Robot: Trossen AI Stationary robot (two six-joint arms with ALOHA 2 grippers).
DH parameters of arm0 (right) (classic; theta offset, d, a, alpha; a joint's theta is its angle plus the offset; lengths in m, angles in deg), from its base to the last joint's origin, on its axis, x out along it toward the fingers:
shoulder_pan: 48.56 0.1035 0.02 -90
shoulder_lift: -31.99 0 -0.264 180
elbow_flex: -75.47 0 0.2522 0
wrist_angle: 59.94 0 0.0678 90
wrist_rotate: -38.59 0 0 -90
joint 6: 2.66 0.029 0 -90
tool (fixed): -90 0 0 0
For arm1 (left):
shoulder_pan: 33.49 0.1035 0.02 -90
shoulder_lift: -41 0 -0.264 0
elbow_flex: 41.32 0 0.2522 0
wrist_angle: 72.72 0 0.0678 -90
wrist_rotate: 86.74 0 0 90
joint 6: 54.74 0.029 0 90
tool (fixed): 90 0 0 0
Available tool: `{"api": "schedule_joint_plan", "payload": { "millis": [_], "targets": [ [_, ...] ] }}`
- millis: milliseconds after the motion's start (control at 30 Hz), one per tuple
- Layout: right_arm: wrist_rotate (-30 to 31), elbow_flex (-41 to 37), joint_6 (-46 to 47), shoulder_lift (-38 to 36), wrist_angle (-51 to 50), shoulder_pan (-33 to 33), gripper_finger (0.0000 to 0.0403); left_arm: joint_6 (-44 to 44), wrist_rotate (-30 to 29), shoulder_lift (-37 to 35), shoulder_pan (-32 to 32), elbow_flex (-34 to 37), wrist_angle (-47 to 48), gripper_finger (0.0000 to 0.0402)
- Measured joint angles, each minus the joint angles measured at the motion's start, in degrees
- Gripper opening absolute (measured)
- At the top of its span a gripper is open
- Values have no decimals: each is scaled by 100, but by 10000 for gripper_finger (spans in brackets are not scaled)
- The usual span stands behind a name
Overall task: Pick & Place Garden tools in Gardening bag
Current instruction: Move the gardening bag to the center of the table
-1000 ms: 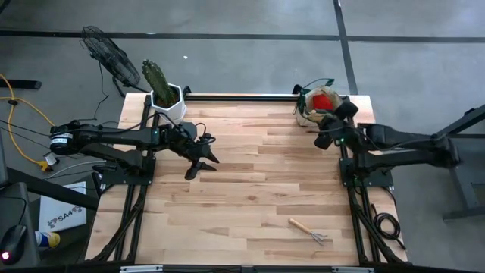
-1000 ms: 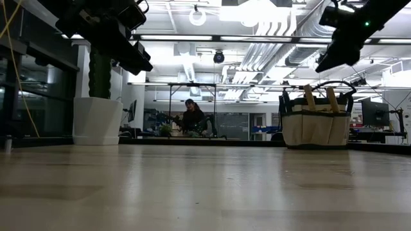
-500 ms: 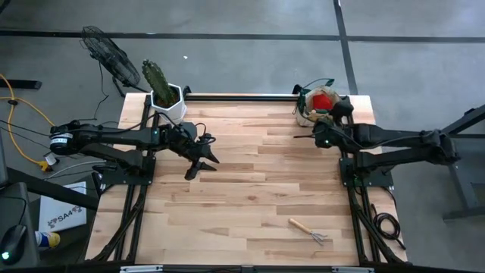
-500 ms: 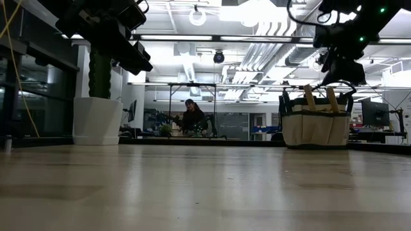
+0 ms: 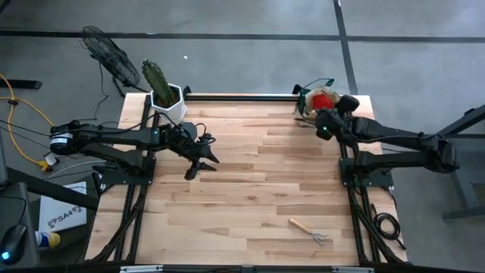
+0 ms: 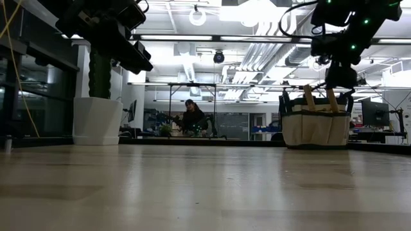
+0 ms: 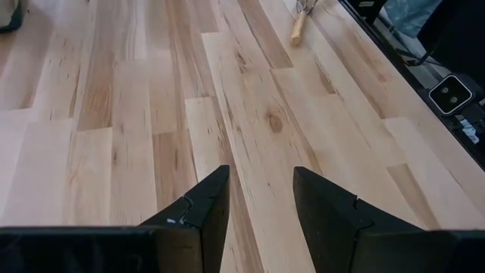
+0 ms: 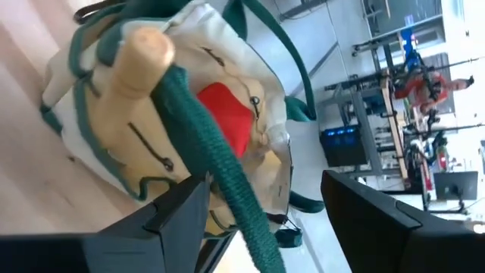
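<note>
The tan gardening bag with green trim stands at the table's far right corner; it also shows in the low view. Two wooden handles stick up out of it, and a red piece lies inside. My right gripper is open just above the bag's near side; a green loop handle runs between its fingers, and I cannot tell whether it touches them. A rake with a wooden handle lies flat near the front right. My left gripper hangs open and empty above the table's left half.
A white hexagonal pot with a cactus stands at the far left corner, behind my left arm. Bare wood planks lie between the two arms. A person sits far off in the room behind the table.
My right gripper has moved toward the table's far edge and the bag, and has turned but still slants over the bag's top. The bag and the rake have stayed where they were.
</note>
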Motion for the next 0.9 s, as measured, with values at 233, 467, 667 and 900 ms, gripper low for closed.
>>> {"api": "schedule_joint_plan", "payload": {
  "millis": [233, 467, 667, 900],
  "targets": [
    [-514, 0, -248, 0, 362, -293, 196, 0, -3, -1, -1, 0, 4, 143],
    [-727, 0, -439, 0, 374, -582, 135, -2, -7, -2, -2, 0, 6, 143],
    [-886, 0, -518, 0, 647, -634, 70, 28, -11, -2, 0, 0, 8, 143],
    [-1381, 0, -516, 0, 1188, -633, 10, 42, -2, -2, -1, 0, 12, 143]
  ]
}}
